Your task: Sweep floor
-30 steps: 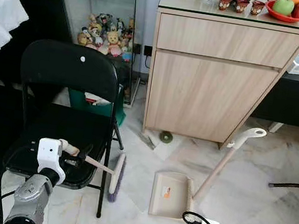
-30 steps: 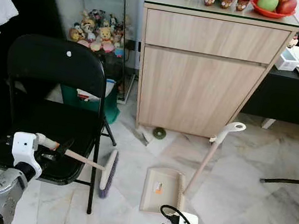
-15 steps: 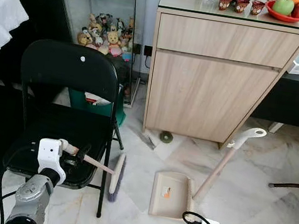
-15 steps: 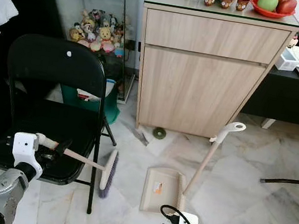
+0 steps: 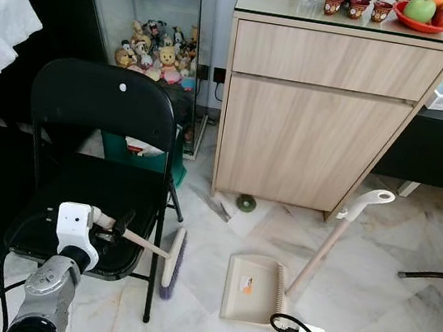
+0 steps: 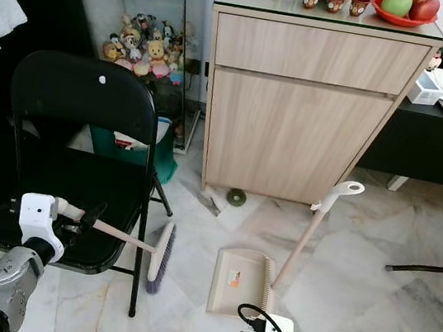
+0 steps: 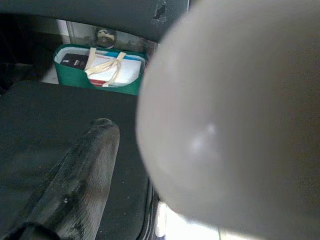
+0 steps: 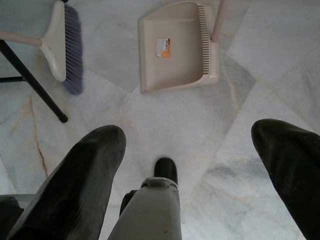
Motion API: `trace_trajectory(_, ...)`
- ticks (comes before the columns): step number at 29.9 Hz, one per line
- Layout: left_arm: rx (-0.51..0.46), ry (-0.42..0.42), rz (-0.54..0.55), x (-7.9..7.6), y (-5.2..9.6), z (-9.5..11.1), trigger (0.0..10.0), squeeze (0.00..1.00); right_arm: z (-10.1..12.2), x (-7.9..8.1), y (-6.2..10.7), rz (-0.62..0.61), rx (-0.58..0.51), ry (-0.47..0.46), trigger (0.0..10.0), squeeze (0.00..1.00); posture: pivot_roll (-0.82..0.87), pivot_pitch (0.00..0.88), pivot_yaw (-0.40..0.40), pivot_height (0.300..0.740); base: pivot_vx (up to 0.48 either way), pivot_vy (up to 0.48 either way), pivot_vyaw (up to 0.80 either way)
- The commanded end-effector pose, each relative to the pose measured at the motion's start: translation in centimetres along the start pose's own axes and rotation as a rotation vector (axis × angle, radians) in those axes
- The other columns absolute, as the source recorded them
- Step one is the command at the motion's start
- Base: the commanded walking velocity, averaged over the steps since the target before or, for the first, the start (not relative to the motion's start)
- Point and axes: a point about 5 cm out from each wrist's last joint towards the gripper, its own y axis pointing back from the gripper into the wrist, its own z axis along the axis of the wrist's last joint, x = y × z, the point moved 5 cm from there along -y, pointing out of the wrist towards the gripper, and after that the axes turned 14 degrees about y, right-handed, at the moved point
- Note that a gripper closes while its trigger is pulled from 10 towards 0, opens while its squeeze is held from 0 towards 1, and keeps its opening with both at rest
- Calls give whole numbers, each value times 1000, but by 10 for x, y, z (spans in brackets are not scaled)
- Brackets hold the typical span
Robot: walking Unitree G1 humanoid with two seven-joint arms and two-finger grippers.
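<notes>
Beside the black folding chair (image 5: pixel 92 163), the left tool (image 5: pixel 116 230) is open at the handle of the broom (image 5: pixel 171 261), near the handle's upper end. From there the pale stick slopes down past the chair's front leg to the broom head, whose purple bristles rest on the marble floor (image 5: pixel 381 324) just beside that leg. The right tool (image 8: pixel 187 145) is held low over the floor with its two black fingers spread wide and nothing between them. Just ahead of it the beige dustpan (image 5: pixel 253 288) lies flat on the floor, its long handle leaning up toward the wooden cabinet (image 5: pixel 321 114). A small dark round object (image 5: pixel 246 203) and a scrap lie at the cabinet's foot.

The sweeping stroke is judged to be still ahead, with the broom set down but not yet grasped. The next move calls for the left tool to be closed on the broom's handle.
</notes>
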Motion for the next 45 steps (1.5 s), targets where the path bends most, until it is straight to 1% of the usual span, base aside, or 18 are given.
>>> trace_trajectory(1,0,5,11,1,1,-2,10000,0,-7,2,1,7,24,2,10000,0,-46,84,-4,740,0,0,0)
trace_trajectory(6,1,-2,11,2,1,-2,10000,0,-8,1,2,7,26,2,10000,0,-46,84,-4,740,0,0,0)
trace_trajectory(11,0,-14,28,9,3,0,10000,0,-9,2,2,9,27,3,10000,0,-45,86,-5,740,0,0,0)
trace_trajectory(18,-13,-12,38,10,2,3,10000,0,-8,2,1,11,26,4,10000,0,-43,85,-7,740,0,0,0)
trace_trajectory(27,-15,-9,27,7,0,4,10000,0,-8,2,2,11,28,7,10000,0,-43,85,-7,740,0,0,0)
trace_trajectory(45,-11,-40,33,17,6,7,10000,0,-8,2,1,16,27,8,10000,0,-40,80,-8,740,0,0,0)
